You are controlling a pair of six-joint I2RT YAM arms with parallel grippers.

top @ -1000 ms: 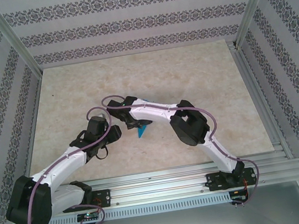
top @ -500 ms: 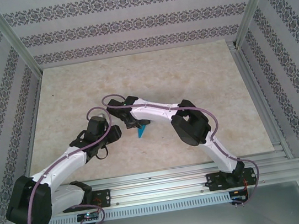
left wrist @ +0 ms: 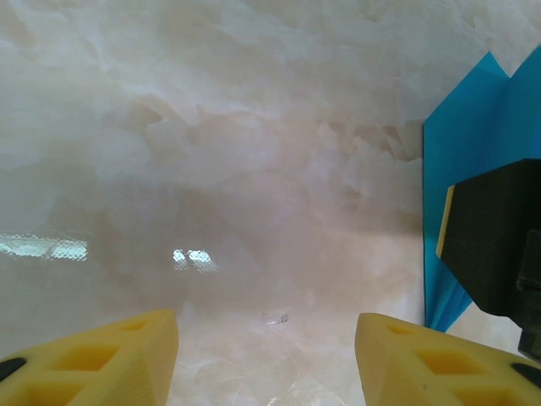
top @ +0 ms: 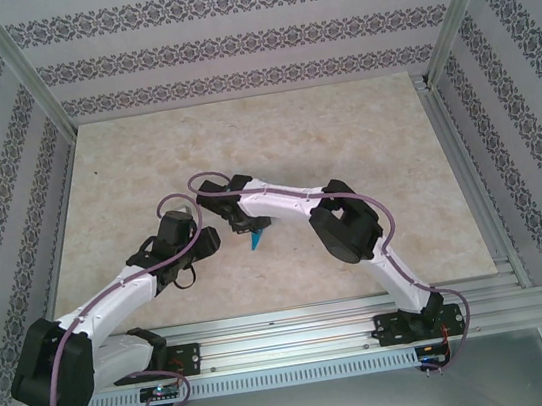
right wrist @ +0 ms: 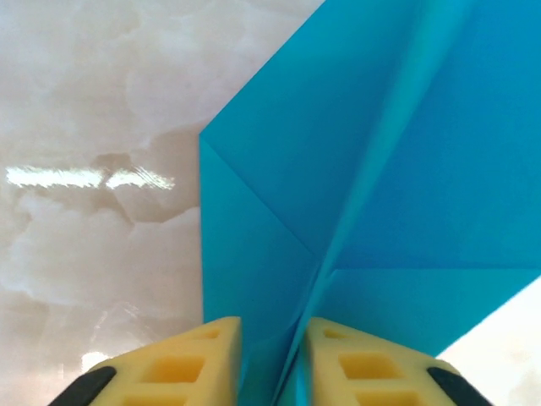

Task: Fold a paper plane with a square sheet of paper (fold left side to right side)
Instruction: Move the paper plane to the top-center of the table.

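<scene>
**A:** Start nearest the arm bases. How is the left gripper [left wrist: 264, 328] set?

**B:** Its yellow latticed fingers stand wide apart above the glossy beige marble-patterned tabletop [left wrist: 211, 169], with nothing between them.

**A:** And the paper?

**B:** From above, the narrow, creased cyan-blue paper plane [top: 254, 242] lies near the middle of the table, just beside the left gripper at its 3 o'clock. The left wrist camera has its blue edge at 3 o'clock, partly behind the other arm's black finger.

**A:** Which way does it run?

**B:** In the top view its long axis goes roughly from 12 to 6 o'clock, leaning slightly. The end that shows tapers toward 6 o'clock, toward the bases. The upper part is hidden under the right arm's wrist, so I cannot tell how far it extends.

**A:** Then the right gripper [right wrist: 272, 328]?

**B:** Its jaws are drawn narrow, closing around the plane's raised centre crease between the yellow pads. In its own camera that crease climbs from 6 o'clock toward 1 o'clock, and flat blue layers spread out on both sides of it.

**A:** Beyond that?

**B:** Bare marble tabletop runs toward 12 o'clock.
</scene>
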